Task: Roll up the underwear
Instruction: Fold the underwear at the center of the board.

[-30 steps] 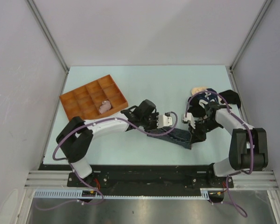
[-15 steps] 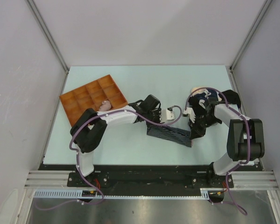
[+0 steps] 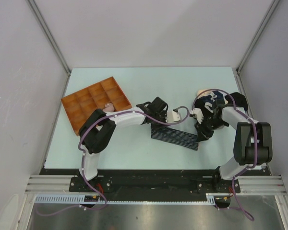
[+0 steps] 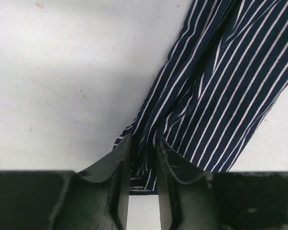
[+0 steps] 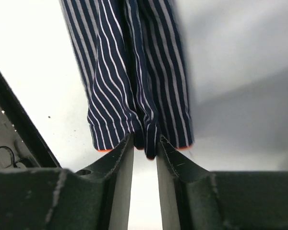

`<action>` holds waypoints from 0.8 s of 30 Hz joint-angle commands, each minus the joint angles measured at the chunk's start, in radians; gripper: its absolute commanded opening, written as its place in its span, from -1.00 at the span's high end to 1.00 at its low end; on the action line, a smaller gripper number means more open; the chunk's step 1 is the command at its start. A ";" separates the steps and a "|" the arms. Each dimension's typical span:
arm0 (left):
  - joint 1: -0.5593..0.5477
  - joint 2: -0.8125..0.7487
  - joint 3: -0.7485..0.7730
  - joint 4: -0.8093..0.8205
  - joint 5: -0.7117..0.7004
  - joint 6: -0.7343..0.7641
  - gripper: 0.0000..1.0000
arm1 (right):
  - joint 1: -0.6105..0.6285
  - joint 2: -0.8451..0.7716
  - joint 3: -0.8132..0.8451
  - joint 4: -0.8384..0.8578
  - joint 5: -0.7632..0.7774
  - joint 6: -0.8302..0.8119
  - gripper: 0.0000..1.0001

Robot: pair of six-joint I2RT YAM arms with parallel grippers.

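Change in the last sec: the striped underwear, which hung taut at a slant btwn the two arms, now lies as a flat strip on the table, to the right of the orange tray and about as far from it as before. The left arm has folded in toward the tray. Both pincers have eased. The left gripper shows its jaws slightly apart w/ the hem in the gap, and the right gripper is the same on the end farthest from the tray. Can't tell if either still pinches the cloth. My read: spread-out step is about done, rolling not yet begun, and the garment looks flat enough to roll from one end. Around it: a pink piece sits in a tray compartment on the side facing the strip, and a pile of other underwear lies far right of the tray, just beside the right wrist. In the way: both sets of fingers sit on the strip's ends, the left forearm crosses the tray's near corner, and that pile crowds the right arm — it could get dragged.
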 commanded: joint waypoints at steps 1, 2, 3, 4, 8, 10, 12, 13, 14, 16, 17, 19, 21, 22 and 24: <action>0.006 -0.011 0.042 -0.021 -0.066 -0.048 0.37 | -0.023 -0.068 0.029 0.025 0.038 0.068 0.39; 0.006 -0.017 0.042 -0.019 -0.086 -0.054 0.29 | -0.025 -0.085 0.029 0.022 0.047 0.075 0.39; 0.006 -0.020 0.042 -0.015 -0.094 -0.060 0.23 | -0.026 -0.093 0.029 0.023 0.052 0.081 0.37; 0.006 -0.026 0.042 -0.013 -0.100 -0.076 0.21 | -0.029 -0.103 0.029 0.028 0.058 0.101 0.36; 0.006 -0.070 0.042 0.010 -0.142 -0.112 0.07 | -0.031 -0.139 0.028 0.039 0.078 0.123 0.35; 0.006 -0.121 0.023 0.047 -0.163 -0.140 -0.10 | -0.031 -0.148 0.029 0.045 0.078 0.124 0.35; 0.006 -0.184 -0.001 0.091 -0.180 -0.171 -0.21 | -0.031 -0.154 0.028 0.048 0.077 0.129 0.35; 0.006 -0.208 -0.009 0.106 -0.183 -0.178 -0.31 | -0.031 -0.162 0.029 0.050 0.074 0.126 0.35; 0.006 -0.228 -0.015 0.125 -0.188 -0.188 -0.34 | -0.031 -0.168 0.029 0.050 0.065 0.123 0.35; 0.008 -0.279 -0.032 0.140 -0.198 -0.211 -0.42 | -0.031 -0.191 0.028 0.051 0.057 0.115 0.35; 0.011 -0.291 -0.035 0.146 -0.198 -0.218 -0.44 | -0.031 -0.201 0.029 0.043 0.035 0.089 0.35; 0.015 -0.328 -0.044 0.145 -0.207 -0.238 -0.44 | -0.031 -0.227 0.029 0.040 0.015 0.063 0.36; 0.022 -0.356 -0.072 0.157 -0.208 -0.272 -0.44 | -0.029 -0.275 0.031 0.014 -0.024 -0.015 0.36; 0.025 -0.370 -0.084 0.162 -0.203 -0.290 -0.44 | -0.028 -0.290 0.032 0.004 -0.041 -0.064 0.36; 0.032 -0.414 -0.130 0.179 -0.159 -0.373 -0.44 | -0.028 -0.336 0.032 -0.122 -0.119 -0.364 0.32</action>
